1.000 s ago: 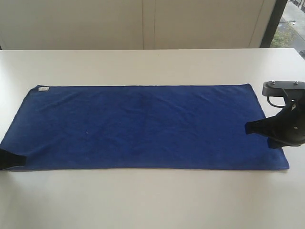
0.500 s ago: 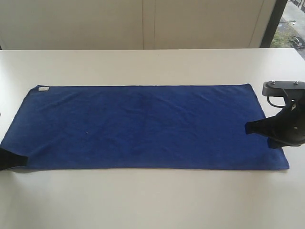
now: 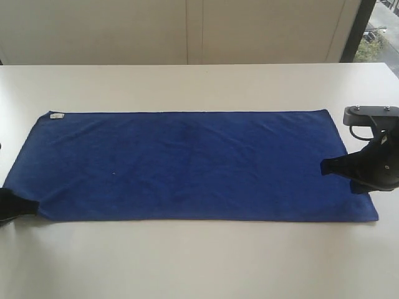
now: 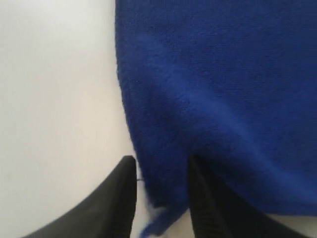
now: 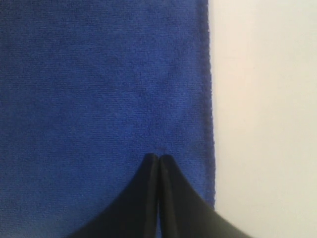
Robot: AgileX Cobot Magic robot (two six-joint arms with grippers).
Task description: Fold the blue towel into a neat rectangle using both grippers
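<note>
The blue towel lies spread flat in a single layer, lengthwise across the white table, with its small white tag at the far left corner. My left jaws stand spread at the near left corner. In my left wrist view that corner of cloth sits between my two black fingers, one over bare table just beside the towel's edge, the other over the cloth. My right jaws are pressed together, tips touching, low over the towel at its right short edge, a little in from the near right corner. Whether any cloth is caught between them I cannot tell. The towel shows only faint creases.
</note>
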